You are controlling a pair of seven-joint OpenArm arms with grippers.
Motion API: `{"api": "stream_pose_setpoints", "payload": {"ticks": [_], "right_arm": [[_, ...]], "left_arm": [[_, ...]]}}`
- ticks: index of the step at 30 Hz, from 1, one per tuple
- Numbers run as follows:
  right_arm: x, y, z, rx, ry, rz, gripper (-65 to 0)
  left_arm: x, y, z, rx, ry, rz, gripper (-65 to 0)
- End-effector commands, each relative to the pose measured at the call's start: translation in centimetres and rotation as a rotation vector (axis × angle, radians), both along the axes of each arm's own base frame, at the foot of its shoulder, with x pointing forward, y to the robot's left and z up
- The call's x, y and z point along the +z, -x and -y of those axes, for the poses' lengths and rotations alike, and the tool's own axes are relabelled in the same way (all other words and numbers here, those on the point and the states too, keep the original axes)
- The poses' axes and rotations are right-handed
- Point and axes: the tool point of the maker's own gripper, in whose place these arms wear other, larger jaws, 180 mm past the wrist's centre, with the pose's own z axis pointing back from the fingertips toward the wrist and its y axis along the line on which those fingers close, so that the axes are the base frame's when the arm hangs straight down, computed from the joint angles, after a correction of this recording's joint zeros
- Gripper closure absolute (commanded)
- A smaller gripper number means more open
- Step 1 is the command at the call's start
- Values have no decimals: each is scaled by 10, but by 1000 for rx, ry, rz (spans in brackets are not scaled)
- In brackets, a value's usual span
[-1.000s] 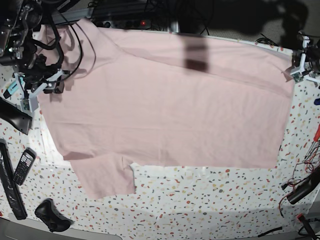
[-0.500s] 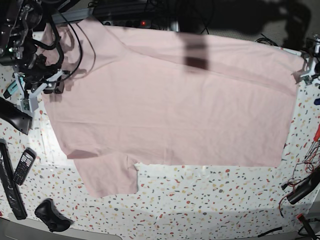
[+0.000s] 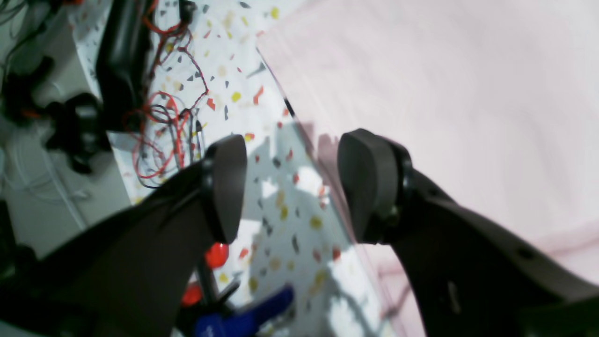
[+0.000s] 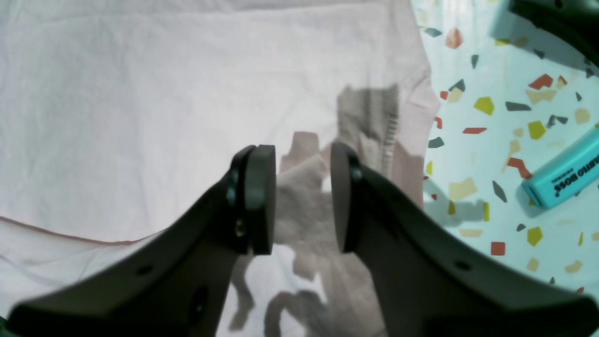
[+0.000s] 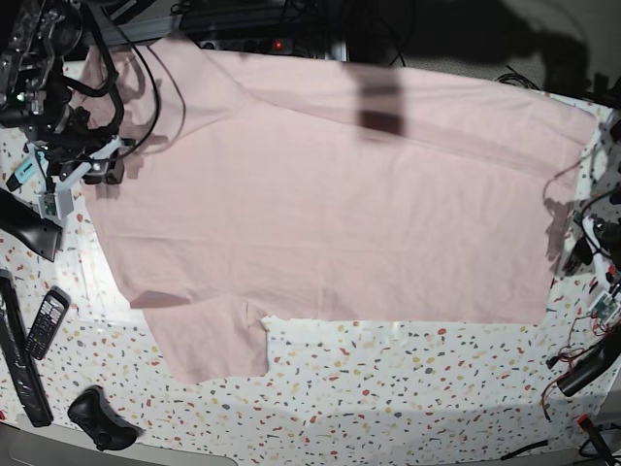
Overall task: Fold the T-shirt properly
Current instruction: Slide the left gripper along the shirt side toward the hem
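The pale pink T-shirt (image 5: 330,214) lies spread flat on the speckled table (image 5: 408,388), plain side up, with one sleeve (image 5: 209,340) pointing to the front. No lettering shows. My right gripper (image 5: 70,186) hovers at the shirt's left edge. In the right wrist view it (image 4: 302,196) is open and empty just above the pink cloth (image 4: 140,93) near a stitched hem. My left gripper (image 5: 587,248) is by the shirt's right edge. In the left wrist view it (image 3: 290,187) is open and empty, over bare table beside the cloth (image 3: 444,93).
A teal marker (image 4: 561,175) lies on the table left of the right gripper. A phone (image 5: 46,322), a long black bar (image 5: 19,359) and a black device (image 5: 97,417) sit at the front left. Red and black wires (image 3: 159,117) lie beyond the shirt's right edge.
My left gripper pulled the far right corner of the shirt outward, left it lying flat, and moved toward the front along the right edge. The right arm has barely moved.
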Motion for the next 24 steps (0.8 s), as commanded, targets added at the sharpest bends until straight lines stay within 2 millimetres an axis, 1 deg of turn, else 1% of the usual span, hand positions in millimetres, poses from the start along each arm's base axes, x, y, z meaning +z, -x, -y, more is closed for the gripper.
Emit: {"api": "stream_pose_setpoints", "payload": {"ticks": [1, 5, 9, 13, 16, 19, 24], "right_arm": [[12, -6, 2, 16, 17, 43, -180], [11, -5, 2, 16, 18, 31, -180], [8, -2, 2, 15, 19, 10, -180], [5, 1, 2, 15, 21, -10, -180], [5, 0, 2, 15, 21, -10, -180], [5, 1, 2, 14, 18, -10, -180], [2, 2, -5, 7, -6, -9, -180]], "left_arm": [[18, -18, -6, 27, 28, 64, -330], [2, -52, -8, 150, 168, 48, -330], [-4, -85, -18, 266, 311, 44, -330], [-6, -106, -29, 351, 407, 69, -330], [-7, -114, -35, 389, 460, 105, -330], [-13, -116, -38, 416, 499, 141, -330], [-40, -109, -36, 429, 483, 141, -330]]}}
